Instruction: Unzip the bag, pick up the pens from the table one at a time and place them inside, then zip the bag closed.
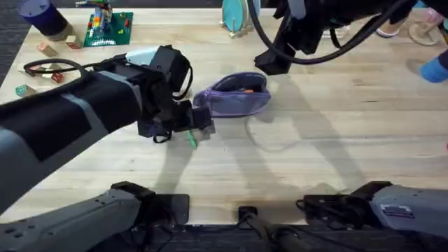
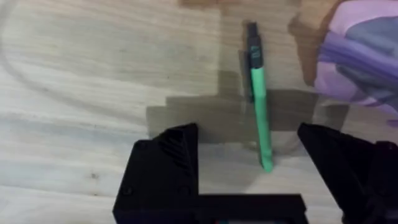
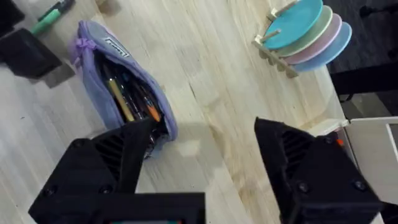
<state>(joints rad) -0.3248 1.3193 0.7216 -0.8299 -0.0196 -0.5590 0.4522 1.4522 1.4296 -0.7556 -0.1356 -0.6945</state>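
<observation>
The lilac bag (image 1: pixel 236 98) is seen lying unzipped on the pale wooden bench (image 1: pixel 336 154), with pens visible inside it (image 3: pixel 124 99). A green pen (image 2: pixel 260 112) is seen flat on the bench just beside the bag, between the spread fingers of the open left end effector (image 2: pixel 249 146). The right end effector (image 3: pixel 205 162) is held open above the bench, beside the bag's far end, gripping nothing.

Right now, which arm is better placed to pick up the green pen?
Left. Its open tool straddles the green pen on the table, beside the open pouch; the right tool is raised.
</observation>
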